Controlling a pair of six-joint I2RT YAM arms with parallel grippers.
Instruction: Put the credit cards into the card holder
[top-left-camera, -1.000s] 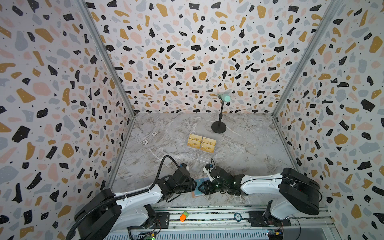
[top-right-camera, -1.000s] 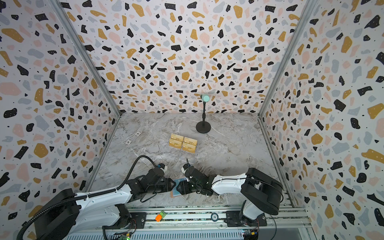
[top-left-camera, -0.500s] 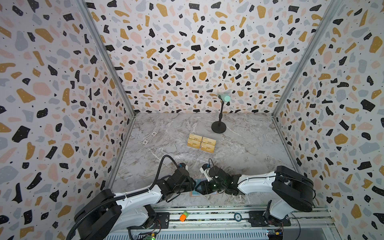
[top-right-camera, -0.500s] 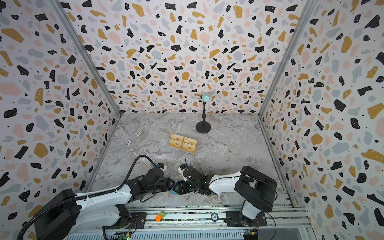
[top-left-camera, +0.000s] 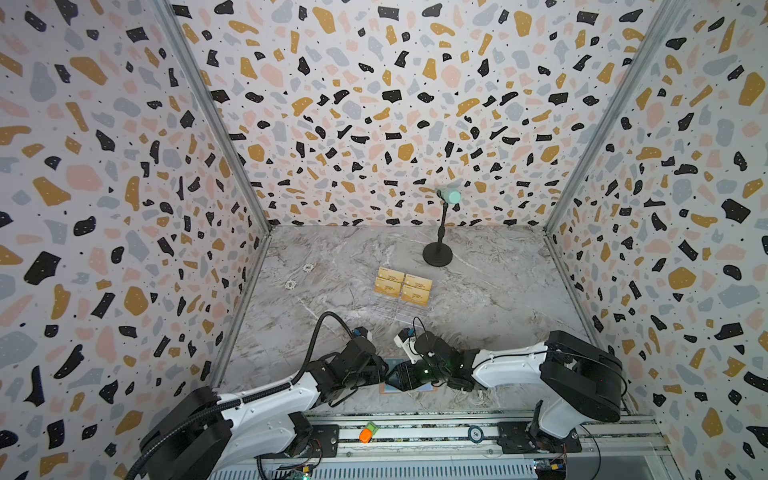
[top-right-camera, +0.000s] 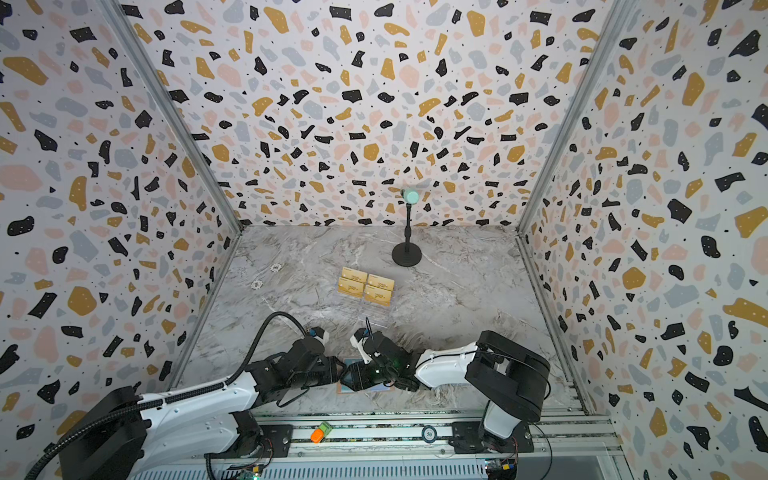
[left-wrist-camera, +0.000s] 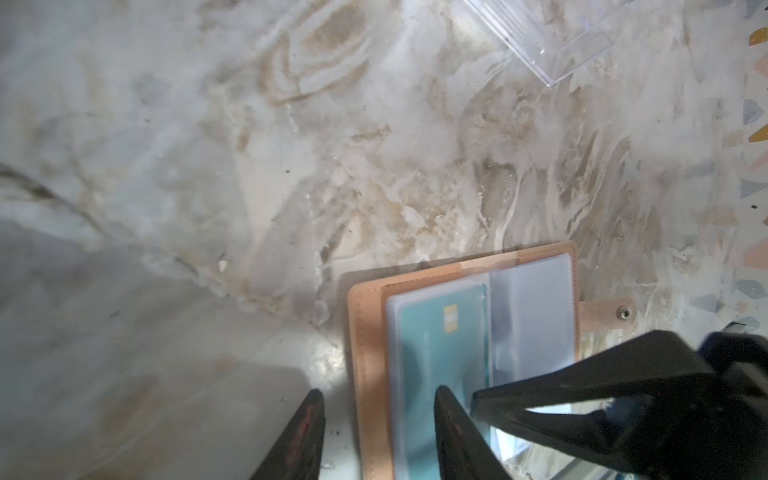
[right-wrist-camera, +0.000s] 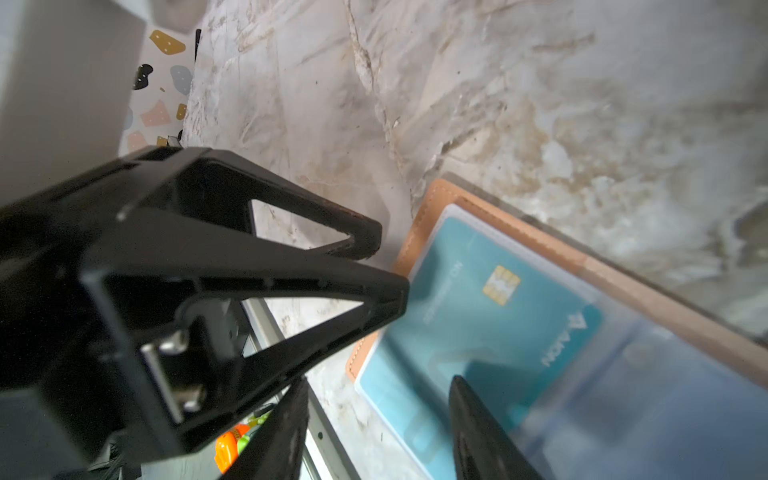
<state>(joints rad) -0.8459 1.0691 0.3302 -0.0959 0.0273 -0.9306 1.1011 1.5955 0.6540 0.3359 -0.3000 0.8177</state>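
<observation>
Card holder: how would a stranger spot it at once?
At the near edge of the table, between the left gripper and right gripper, lies the card holder. It is open, salmon-pink, with a teal card; the rack behind is clear.

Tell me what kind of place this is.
Probably a robot data-collection booth: terrazzo-patterned wall panels enclose a grey marble-look tabletop, and white-and-black robot arms, left and right, are mounted on an aluminium front rail.

The teal card (right-wrist-camera: 478, 316) in the sleeve reads "AION" beside a small logo; its other line is too blurred to read. A round disc (top-left-camera: 476, 434) on the front rail (top-left-camera: 415, 442) shows "50". The gold cards' (top-left-camera: 403, 286) print is too small.
</observation>
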